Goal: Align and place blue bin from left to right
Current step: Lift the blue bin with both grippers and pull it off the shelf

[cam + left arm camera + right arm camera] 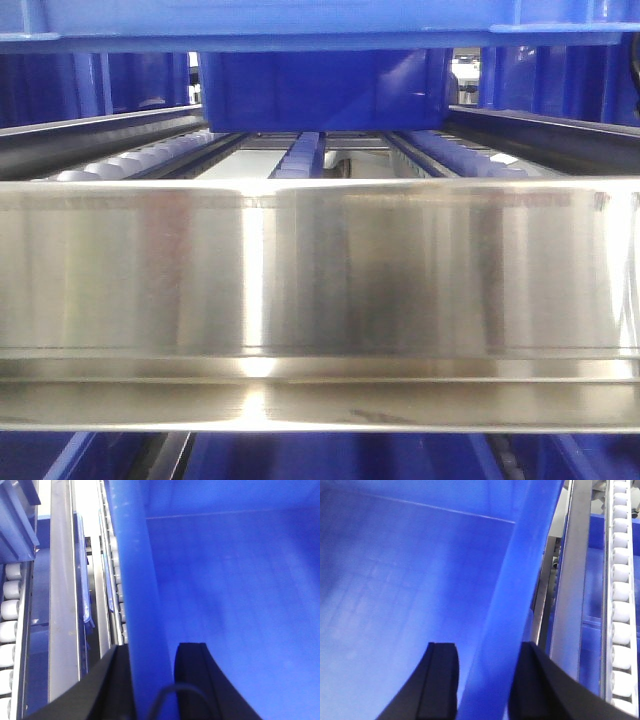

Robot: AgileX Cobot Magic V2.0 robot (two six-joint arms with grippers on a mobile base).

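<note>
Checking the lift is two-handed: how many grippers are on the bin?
2. The left gripper straddles the bin's left wall; the right gripper straddles its right wall. Each shows only in its own wrist view.

The left gripper has two matte black fingers — flat-topped and widening toward their bases — with a thin dark cable arching between them low in the wrist view. The right gripper shows the same black fingers, square-tipped, with plain smooth faces.
</note>
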